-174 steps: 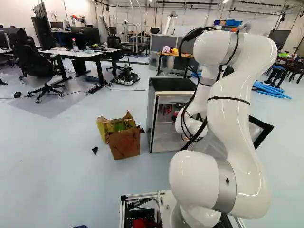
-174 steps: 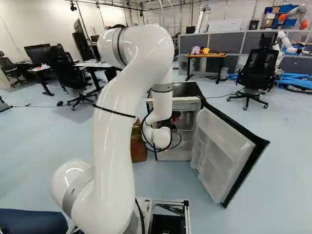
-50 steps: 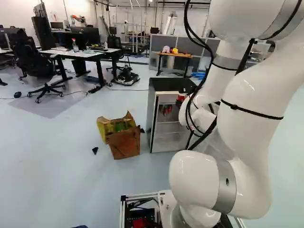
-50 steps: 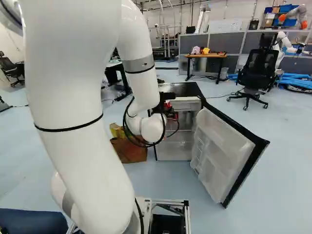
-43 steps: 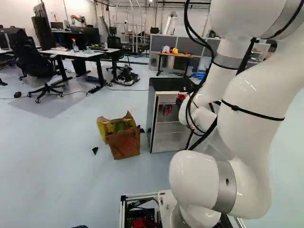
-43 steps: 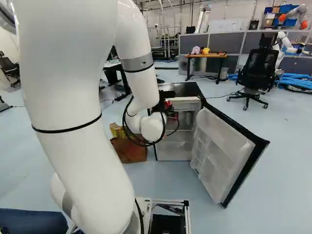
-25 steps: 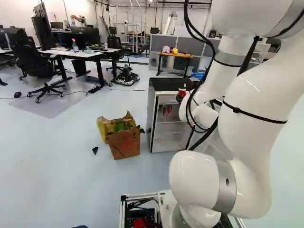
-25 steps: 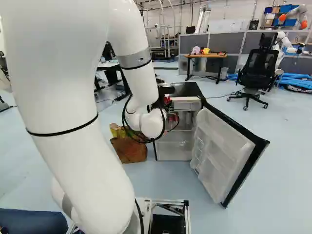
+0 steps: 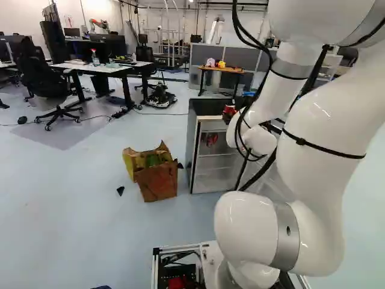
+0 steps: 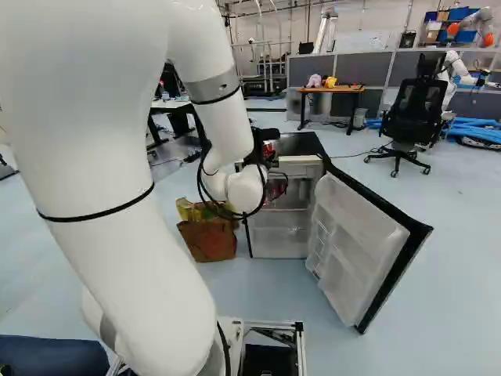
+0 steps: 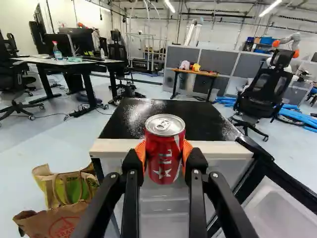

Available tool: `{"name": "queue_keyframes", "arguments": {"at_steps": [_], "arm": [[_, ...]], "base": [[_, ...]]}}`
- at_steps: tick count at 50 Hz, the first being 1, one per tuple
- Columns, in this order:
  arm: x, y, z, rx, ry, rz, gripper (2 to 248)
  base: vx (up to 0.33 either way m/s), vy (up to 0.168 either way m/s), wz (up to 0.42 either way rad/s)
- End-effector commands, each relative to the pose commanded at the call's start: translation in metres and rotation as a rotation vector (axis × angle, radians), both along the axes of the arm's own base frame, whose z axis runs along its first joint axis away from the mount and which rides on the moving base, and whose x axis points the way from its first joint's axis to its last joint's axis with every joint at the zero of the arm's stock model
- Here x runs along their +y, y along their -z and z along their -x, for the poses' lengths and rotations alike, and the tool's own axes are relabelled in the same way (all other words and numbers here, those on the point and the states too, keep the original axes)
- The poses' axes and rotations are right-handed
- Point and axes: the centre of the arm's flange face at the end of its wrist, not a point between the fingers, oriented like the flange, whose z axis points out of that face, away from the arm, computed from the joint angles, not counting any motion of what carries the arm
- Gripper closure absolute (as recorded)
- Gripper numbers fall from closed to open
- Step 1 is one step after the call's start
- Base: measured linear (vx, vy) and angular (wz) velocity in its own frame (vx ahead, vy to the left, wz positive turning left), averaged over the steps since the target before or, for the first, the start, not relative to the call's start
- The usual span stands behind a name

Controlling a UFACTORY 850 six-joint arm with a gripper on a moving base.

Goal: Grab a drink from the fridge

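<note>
Your pincer is closed on the red can, both sides. Fridge's top edge beyond it; open door low right, bags low left.

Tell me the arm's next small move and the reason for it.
Probably ease the red can a little up and forward over the fridge's top, keeping it upright. The pincer already has it between both orange pads, and it hangs in front of the fridge's top edge, so lifting it should lower the risk of a bump.
</note>
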Motion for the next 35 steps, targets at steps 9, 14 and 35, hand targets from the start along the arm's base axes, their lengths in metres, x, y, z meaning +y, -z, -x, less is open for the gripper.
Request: {"name": "queue_keyframes", "arguments": {"at_steps": [9, 14, 35], "arm": [[0.0, -0.007, -0.011, -0.017, -0.01, 0.008, 157], [0.0, -0.007, -0.018, -0.016, -0.015, 0.008, 157], [-0.003, -0.004, -0.048, -0.013, -0.031, 0.011, 157]], "base": [[0.0, 0.0, 0.0], [0.0, 0.0, 0.0], [0.0, 0.0, 0.0]]}}
